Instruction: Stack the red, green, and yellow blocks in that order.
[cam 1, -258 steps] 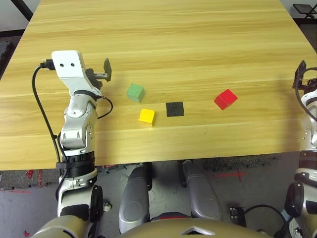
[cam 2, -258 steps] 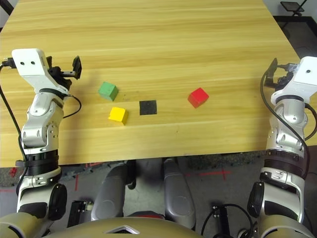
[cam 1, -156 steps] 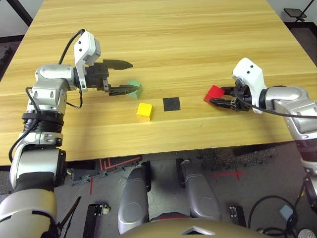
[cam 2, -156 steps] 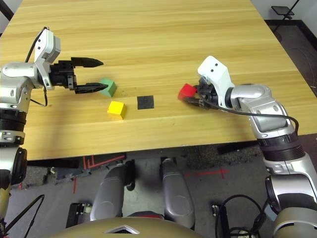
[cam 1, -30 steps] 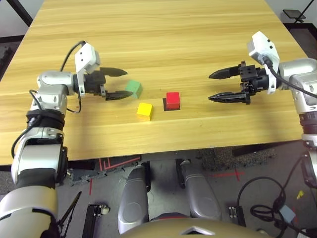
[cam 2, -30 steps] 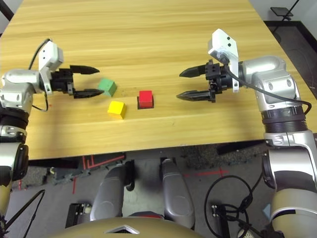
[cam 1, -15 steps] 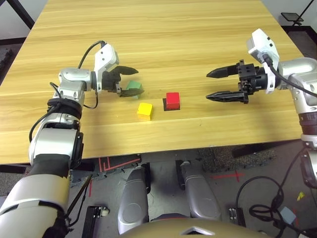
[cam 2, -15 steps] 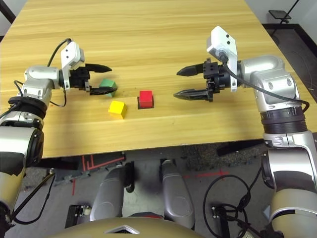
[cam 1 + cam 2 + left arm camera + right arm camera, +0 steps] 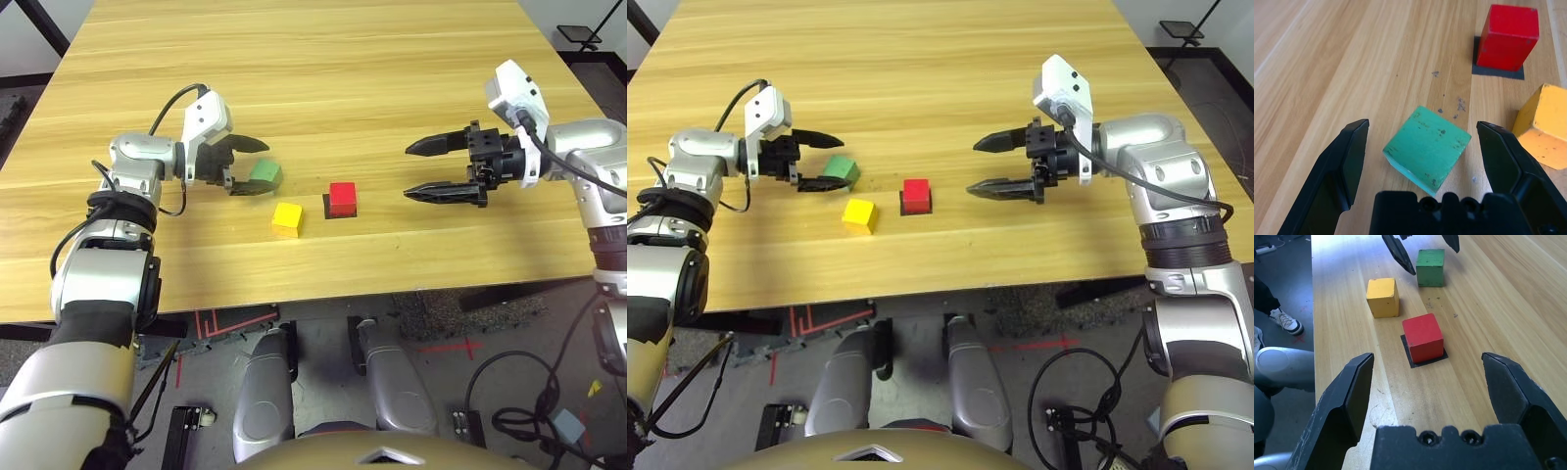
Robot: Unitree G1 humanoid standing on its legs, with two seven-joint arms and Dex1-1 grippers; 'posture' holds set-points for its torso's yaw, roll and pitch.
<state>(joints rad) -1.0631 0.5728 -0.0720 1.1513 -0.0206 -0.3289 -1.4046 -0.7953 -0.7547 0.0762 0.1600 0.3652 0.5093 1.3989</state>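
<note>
The red block (image 9: pixel 342 197) sits on a flat black patch (image 9: pixel 328 209) near the table's middle. Just left of it lies the yellow block (image 9: pixel 287 217), with the green block (image 9: pixel 265 174) a little farther back and left. My left gripper (image 9: pixel 252 168) is open, its fingers flanking the green block (image 9: pixel 1427 147) with a gap on each side. Off to the right of the red block (image 9: pixel 1423 337), my right gripper (image 9: pixel 407 174) is open and holds nothing, pointing at the block from a distance.
The wooden table (image 9: pixel 372 69) stretches wide behind the blocks. Its front edge (image 9: pixel 323 302) runs close below the yellow block. A person's shoe (image 9: pixel 1287 323) shows on the floor beyond the table's side.
My left gripper has moved right, from beside the green block to having its fingers on either side of it. The right gripper has moved far left. The red block has moved onto the black patch.
</note>
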